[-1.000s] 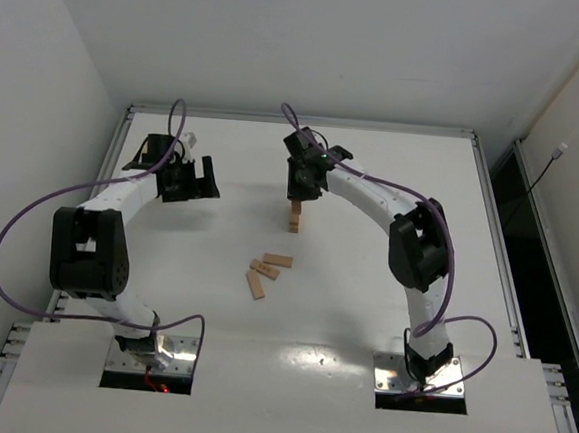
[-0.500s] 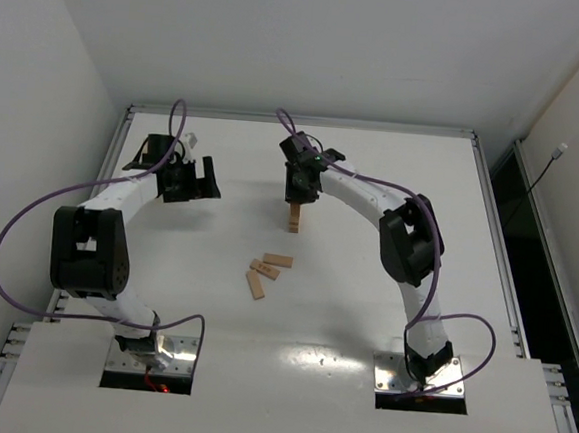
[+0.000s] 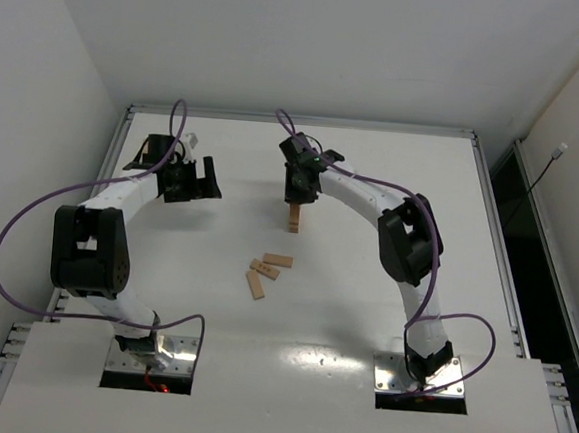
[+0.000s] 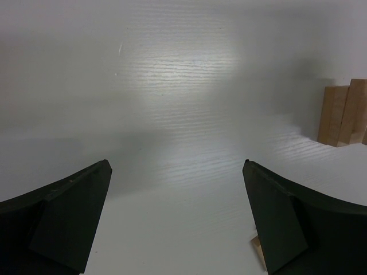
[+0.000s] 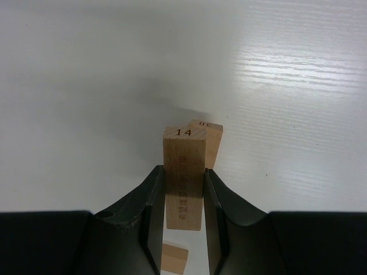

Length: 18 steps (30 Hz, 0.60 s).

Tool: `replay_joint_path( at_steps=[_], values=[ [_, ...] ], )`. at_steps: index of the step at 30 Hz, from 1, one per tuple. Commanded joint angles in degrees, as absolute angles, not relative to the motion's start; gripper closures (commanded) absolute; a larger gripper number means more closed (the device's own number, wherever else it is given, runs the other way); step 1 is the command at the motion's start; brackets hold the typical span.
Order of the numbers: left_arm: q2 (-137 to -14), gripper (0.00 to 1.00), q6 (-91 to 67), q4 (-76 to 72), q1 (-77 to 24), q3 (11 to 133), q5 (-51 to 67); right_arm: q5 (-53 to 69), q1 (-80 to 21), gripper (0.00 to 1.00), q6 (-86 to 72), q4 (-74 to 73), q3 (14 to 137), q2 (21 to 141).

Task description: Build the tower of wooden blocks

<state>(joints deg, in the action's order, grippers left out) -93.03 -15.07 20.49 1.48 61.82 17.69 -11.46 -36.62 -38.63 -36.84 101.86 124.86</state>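
The white table (image 3: 163,297) carries both arms. At its far left the left gripper (image 3: 204,178) hangs spread wide and empty, well apart from the blocks. The right gripper (image 5: 183,172) is clamped on a block stamped 14 (image 5: 183,154), directly above the short wood block tower (image 3: 294,218) near the table's middle. Three loose blocks (image 3: 267,266) lie nearer the bases

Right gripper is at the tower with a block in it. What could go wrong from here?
The right gripper is clamped on the block marked 14 at the wood block tower. The tower is slim, so any sideways drag on release could topple it. A second block shows just past one side of it, so the pieces look offset and the stack may end up leaning.
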Motion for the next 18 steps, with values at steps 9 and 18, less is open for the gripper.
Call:
replay_joint_path(
  at_steps=[9,18],
  values=[
    [-93.7,0.01,-14.9,19.3,1.5,62.3,18.8,-10.0,-36.5,0.91,-39.4,-34.7,99.8,125.2],
    [-94.2,0.01,-14.9,19.3,1.5,62.3,19.3,-9.4,-35.9,0.4,-39.4,-33.7,99.2,125.2]
  ],
)
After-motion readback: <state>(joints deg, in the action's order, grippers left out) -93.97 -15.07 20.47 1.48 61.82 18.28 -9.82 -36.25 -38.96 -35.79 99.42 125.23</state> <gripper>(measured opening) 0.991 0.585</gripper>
